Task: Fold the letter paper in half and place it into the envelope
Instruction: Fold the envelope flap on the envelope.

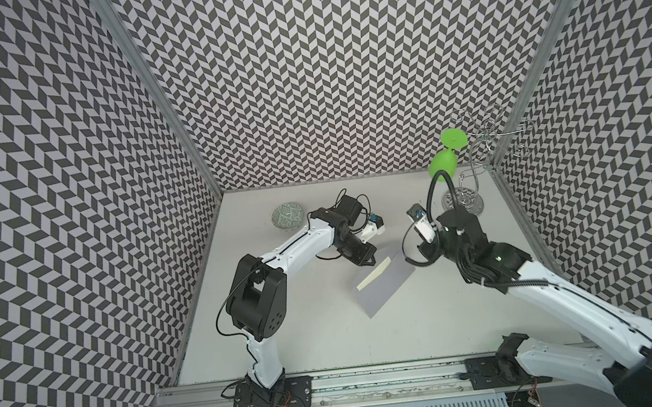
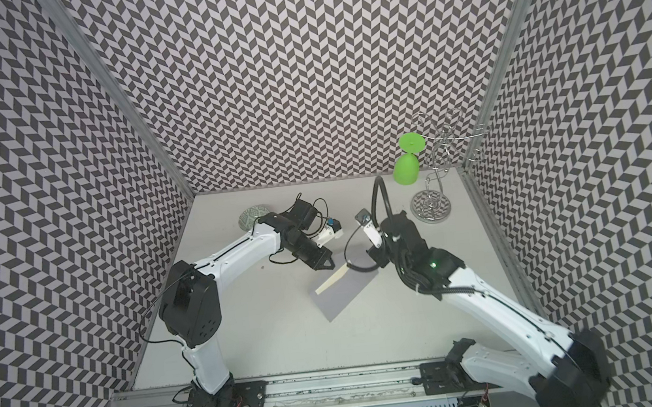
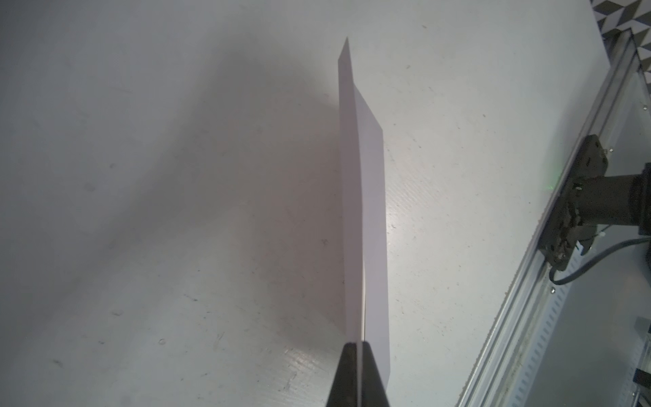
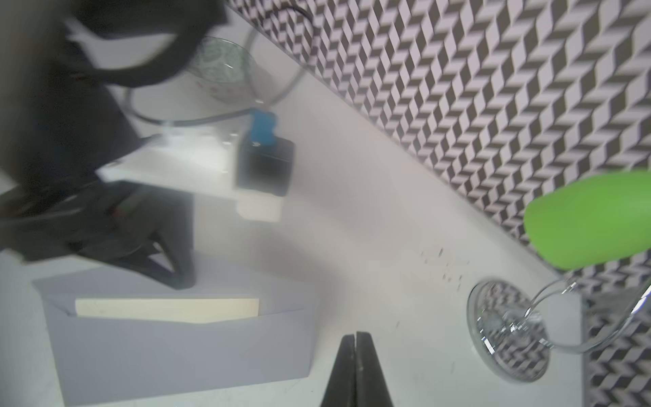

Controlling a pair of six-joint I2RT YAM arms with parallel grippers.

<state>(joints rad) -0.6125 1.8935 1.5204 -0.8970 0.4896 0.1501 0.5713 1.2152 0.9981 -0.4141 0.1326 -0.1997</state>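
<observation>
The grey-lavender envelope (image 1: 387,289) (image 2: 346,293) lies near the table's middle in both top views. The letter paper (image 1: 373,277) (image 2: 332,283) sits inside it, and only a cream strip (image 4: 165,310) shows above the pocket's edge. My left gripper (image 1: 368,262) (image 3: 362,343) is shut on the envelope's far edge by the flap. In the left wrist view the envelope (image 3: 370,211) runs edge-on away from the jaws. My right gripper (image 4: 355,334) is shut with nothing in it, over bare table just beside the envelope's (image 4: 176,352) end. Its wrist hides its tips in both top views.
A patterned bowl (image 1: 287,215) stands at the back left behind the left arm. A green glass (image 1: 445,163) hangs upside down on a chrome wire rack, whose round base (image 1: 464,202) (image 4: 507,331) is at the back right. Patterned walls close three sides, and a metal rail (image 1: 375,372) runs along the front.
</observation>
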